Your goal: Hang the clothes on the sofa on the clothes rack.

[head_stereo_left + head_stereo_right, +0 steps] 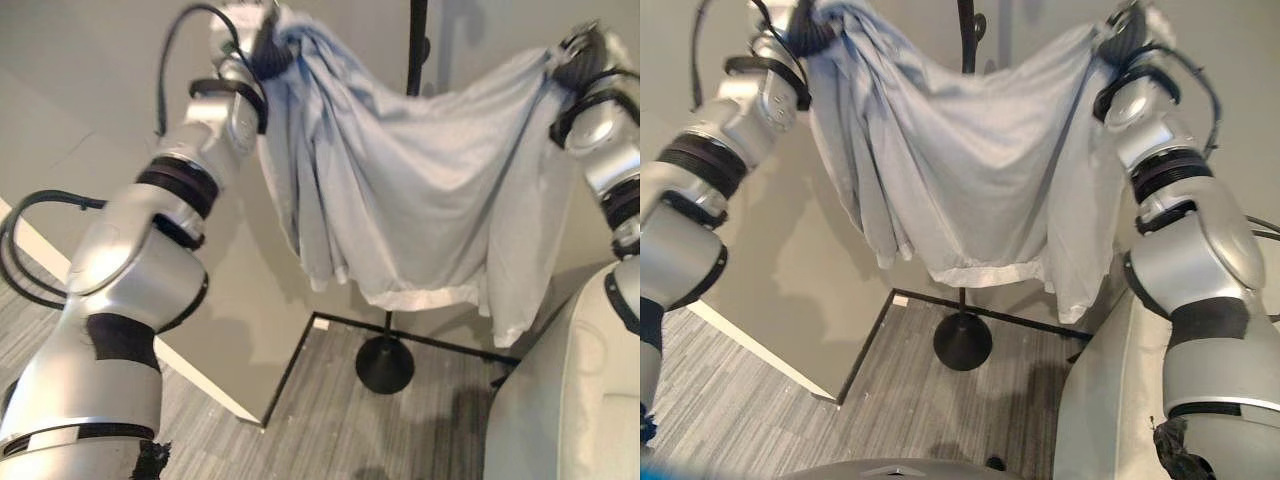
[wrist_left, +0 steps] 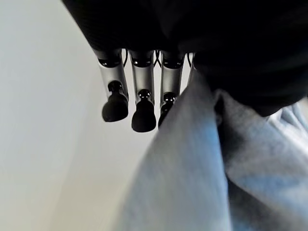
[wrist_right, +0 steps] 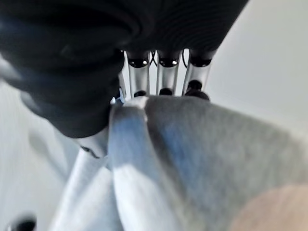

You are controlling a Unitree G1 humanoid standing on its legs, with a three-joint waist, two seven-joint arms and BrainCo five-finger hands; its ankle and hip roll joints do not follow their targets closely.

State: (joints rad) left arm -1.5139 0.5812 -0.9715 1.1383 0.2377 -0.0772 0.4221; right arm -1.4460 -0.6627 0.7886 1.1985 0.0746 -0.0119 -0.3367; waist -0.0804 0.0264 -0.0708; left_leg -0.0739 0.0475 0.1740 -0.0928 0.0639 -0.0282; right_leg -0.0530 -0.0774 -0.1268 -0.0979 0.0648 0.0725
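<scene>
A pale blue-grey garment (image 1: 420,190) hangs spread between my two raised hands, its hem and sleeves drooping well above the floor. My left hand (image 1: 262,48) is shut on one upper corner, the cloth (image 2: 202,183) pinched beside the thumb. At the other upper corner my right hand (image 1: 588,58) has its fingers (image 3: 166,79) curled over the fabric (image 3: 202,154). Right behind the garment stands the black pole of the clothes rack (image 1: 417,45), its round base (image 1: 385,365) on the floor below the hem.
A pale sofa (image 1: 560,400) fills the lower right, close to my right arm. A black floor frame (image 1: 300,360) runs past the rack's base along a grey wall panel (image 1: 250,320). Striped grey carpet (image 1: 330,430) lies in front.
</scene>
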